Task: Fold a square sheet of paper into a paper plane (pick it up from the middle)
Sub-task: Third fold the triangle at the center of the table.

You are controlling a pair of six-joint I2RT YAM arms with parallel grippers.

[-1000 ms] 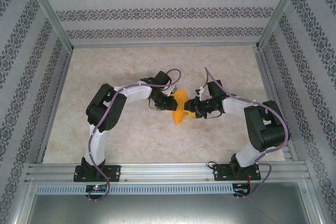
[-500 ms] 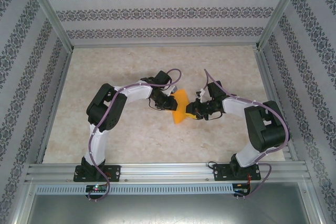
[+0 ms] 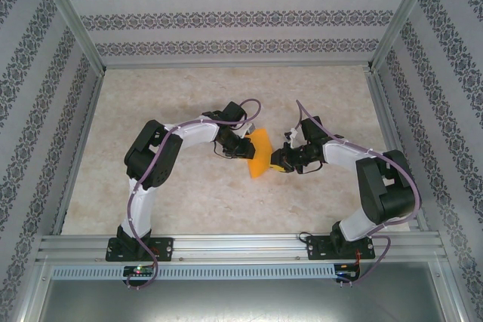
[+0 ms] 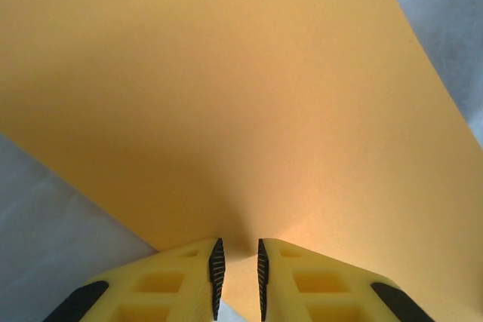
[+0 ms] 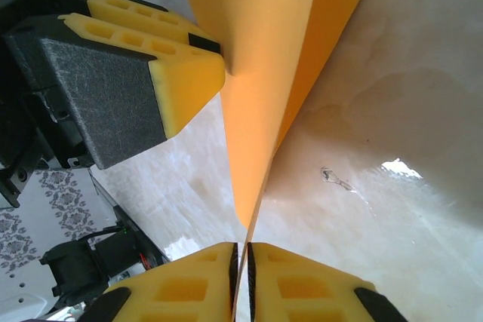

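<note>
At the centre of the top view, the square sheet of paper (image 3: 259, 152) hangs lengthwise top-to-bottom, the left claw (image 3: 241, 147) resting against its left side and the right claw (image 5: 241, 260) closing on its right edge.

- Table top (image 3: 226, 194) — pale beige, marbled, with a slight sheen.
- Back wall (image 3: 241, 16) — light paper crossed by dark floral bands.
- Side walls (image 3: 30, 126) — the same banded pattern, left and right.
- Corner posts (image 3: 69, 16) — bare metal, slanting up from the far corners.
- Aluminium rail (image 3: 241, 246) — spans the near edge.
- Slotted strip (image 3: 241, 271) — just below the rail.
</note>
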